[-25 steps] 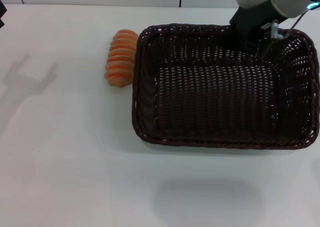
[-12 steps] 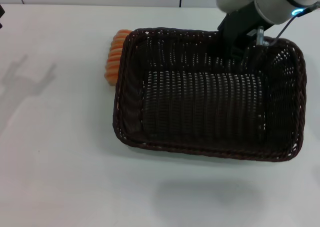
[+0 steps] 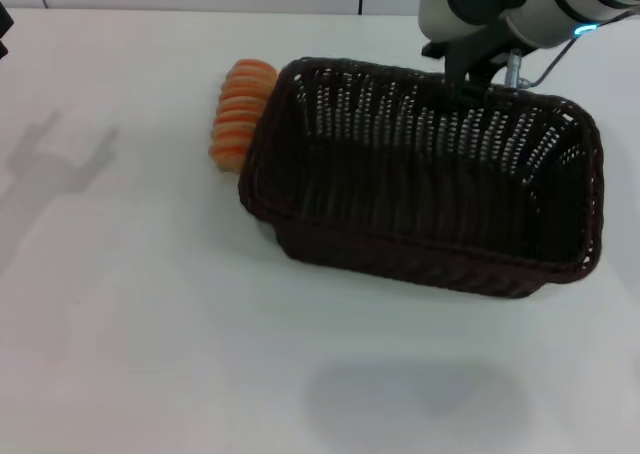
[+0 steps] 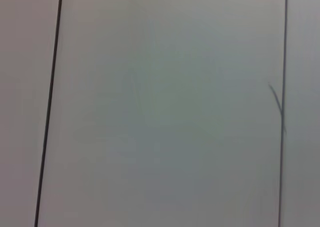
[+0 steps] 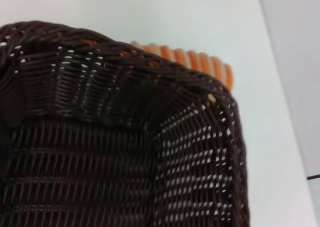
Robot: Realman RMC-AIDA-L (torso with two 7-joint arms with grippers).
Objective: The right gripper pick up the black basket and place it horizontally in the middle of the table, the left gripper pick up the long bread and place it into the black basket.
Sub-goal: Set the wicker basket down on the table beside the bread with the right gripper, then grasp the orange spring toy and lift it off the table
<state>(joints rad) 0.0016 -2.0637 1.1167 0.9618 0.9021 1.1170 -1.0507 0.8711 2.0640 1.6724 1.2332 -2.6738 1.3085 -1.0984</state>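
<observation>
On the white counter (image 3: 150, 324): a large dark brown-black woven wicker basket (image 3: 430, 189) and a small oblong orange-tan ridged bread roll (image 3: 240, 112).
Basket position: near left corner low, by the counter; whether that corner touches cannot be told.
Right gripper (image 3: 478, 74): at the far rim of the basket, right of centre, opening at the braided rim and letting it go.
Bread position: lying flat on the counter just beside the left end of the basket, partly hidden behind the rim; contact cannot be told.
Right wrist view: the basket's inner corner (image 5: 150, 132) fills the picture, with the bread (image 5: 195, 62) beyond the rim.
Left gripper: out of sight; its wrist camera sees only pale wall panels (image 4: 165, 112).
</observation>
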